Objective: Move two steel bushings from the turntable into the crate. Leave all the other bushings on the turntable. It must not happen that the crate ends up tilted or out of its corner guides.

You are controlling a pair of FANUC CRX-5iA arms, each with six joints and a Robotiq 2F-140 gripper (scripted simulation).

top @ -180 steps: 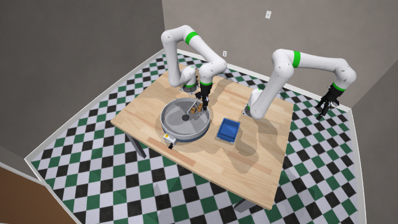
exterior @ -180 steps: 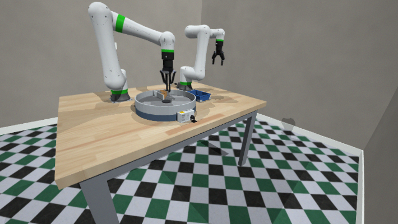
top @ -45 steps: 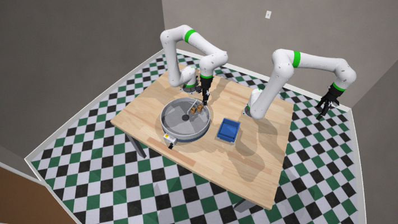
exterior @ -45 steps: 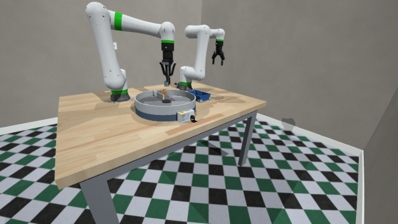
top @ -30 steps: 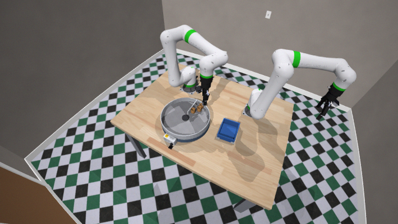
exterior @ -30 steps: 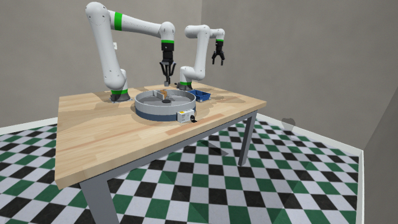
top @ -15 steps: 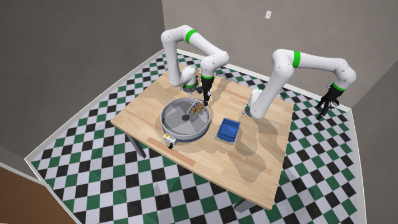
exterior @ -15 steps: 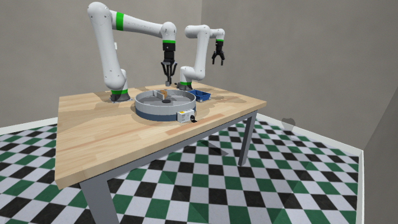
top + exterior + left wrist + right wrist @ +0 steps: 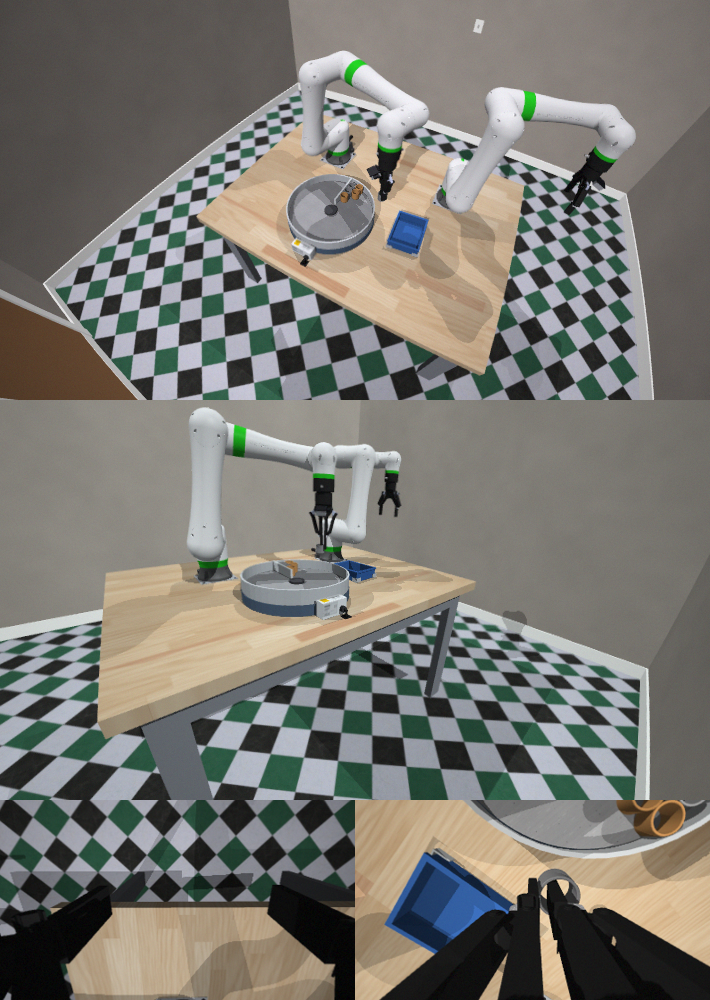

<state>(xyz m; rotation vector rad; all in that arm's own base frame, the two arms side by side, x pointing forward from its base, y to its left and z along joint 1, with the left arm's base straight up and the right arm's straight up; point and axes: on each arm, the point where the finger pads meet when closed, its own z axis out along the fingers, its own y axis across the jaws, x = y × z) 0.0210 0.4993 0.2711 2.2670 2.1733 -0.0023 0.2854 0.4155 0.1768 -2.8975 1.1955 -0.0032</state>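
1. Right gripper (image 9: 383,194) (image 9: 322,544) (image 9: 541,887) nearly shut, gripping 1 steel bushing (image 9: 383,198) (image 9: 319,549) (image 9: 574,891) by its wall; left gripper (image 9: 569,201) (image 9: 388,513) (image 9: 189,898) wide open, holding nothing.
2. Top edge of right wrist view cuts off copper-coloured bushings (image 9: 643,822) on turntable (image 9: 289,212) (image 9: 280,595) (image 9: 587,855).
3. Held bushing: grey, short, hollow ring, above table between turntable and blue crate (image 9: 410,231) (image 9: 371,573) (image 9: 450,907).

In the top view, the right tool (image 9: 383,192) (image 9: 322,544) (image 9: 541,891) has carried a steel bushing (image 9: 319,549) (image 9: 554,874) toward three o'clock.
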